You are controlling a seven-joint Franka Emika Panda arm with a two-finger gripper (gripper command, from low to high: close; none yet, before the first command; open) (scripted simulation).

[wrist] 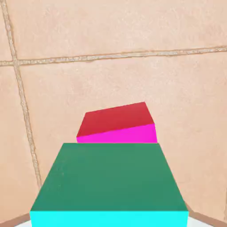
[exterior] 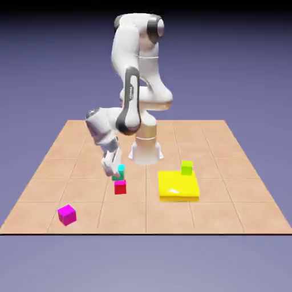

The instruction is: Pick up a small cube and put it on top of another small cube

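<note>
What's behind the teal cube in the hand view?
Past the teal cube, the red cube shows its red side and a strip of its magenta-coloured top on the tiled table. The rest of that top is covered.

This is a pretend place made by a computer: a tiled desk (exterior: 146,219) floats before a plain blue-violet wall (exterior: 239,68).

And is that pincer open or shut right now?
Shut on the teal cube: the hand view shows the cube large at the bottom edge, between the fingertips.
</note>
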